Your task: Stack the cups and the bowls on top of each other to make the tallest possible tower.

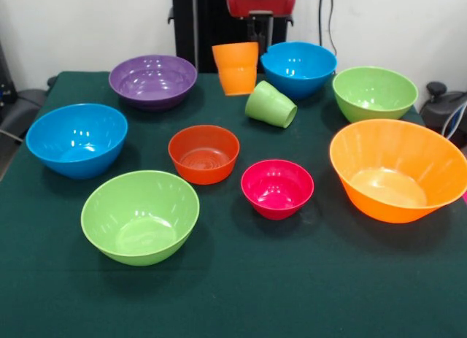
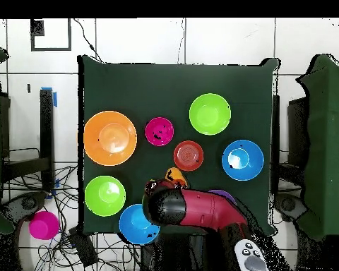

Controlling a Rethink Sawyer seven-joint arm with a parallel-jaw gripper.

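From above, my arm (image 2: 197,208) covers the back edge of the table (image 2: 172,81), hiding the green cup and most of the purple bowl (image 2: 225,194); only a sliver of the orange cup (image 2: 175,174) shows. My gripper is closed on the orange cup, holding it above the table.

Nothing is stacked. All bowls stand apart, upright and empty: purple bowl (image 1: 152,80), two blue bowls (image 1: 76,139) (image 1: 298,68), two green bowls (image 1: 140,215) (image 1: 374,93), red-orange bowl (image 1: 203,153), magenta bowl (image 1: 277,188), and the big orange bowl (image 1: 398,170), cut off at the right edge. The orange cup (image 1: 236,68) is held mouth up by the far blue bowl; the green cup (image 1: 270,104) lies tipped just in front.
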